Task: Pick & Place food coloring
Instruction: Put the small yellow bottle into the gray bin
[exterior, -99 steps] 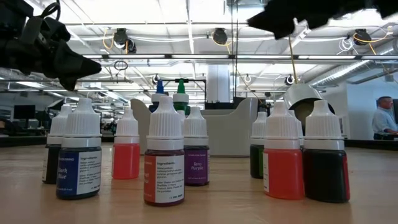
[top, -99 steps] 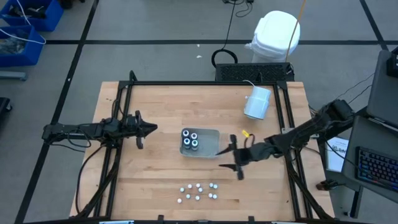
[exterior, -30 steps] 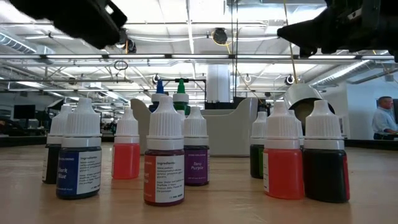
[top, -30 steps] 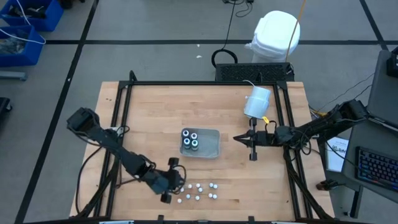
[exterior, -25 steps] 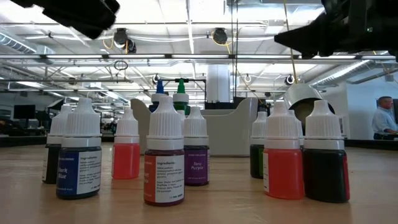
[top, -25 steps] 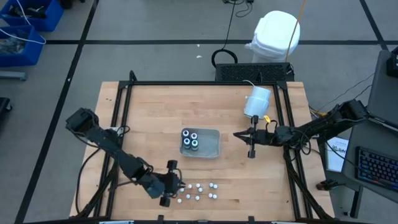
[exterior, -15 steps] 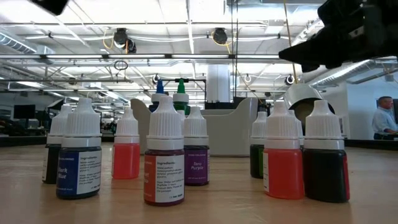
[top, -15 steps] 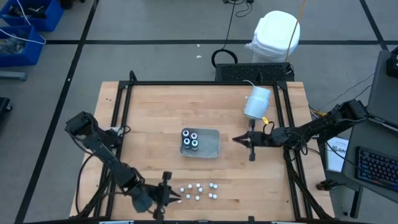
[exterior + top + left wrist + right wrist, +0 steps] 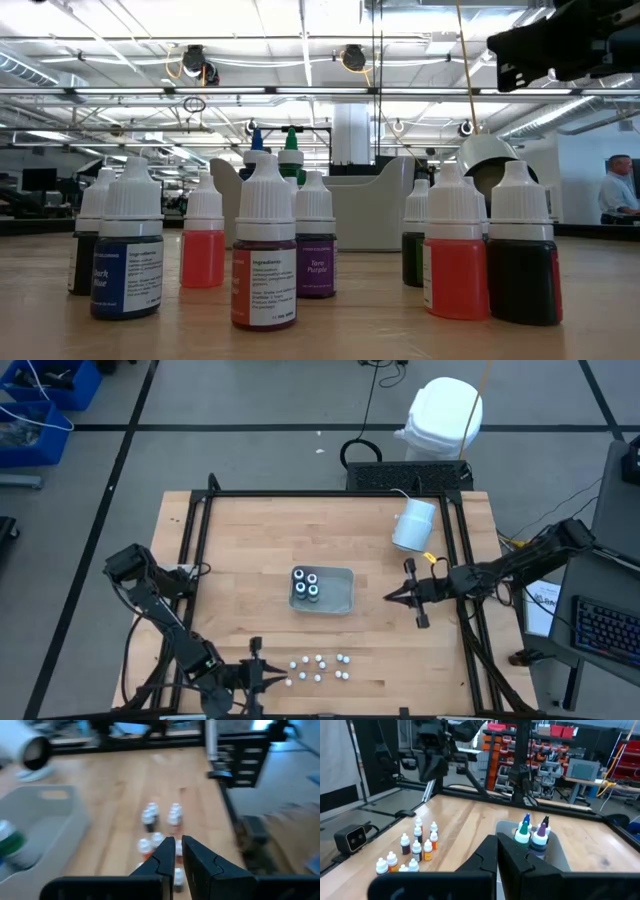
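Wood table (image 9: 250, 550): tray (image 9: 340, 592) at centre, small bottles (image 9: 318, 666) near front edge, white cylinder (image 9: 413, 525) toward back-right corner.
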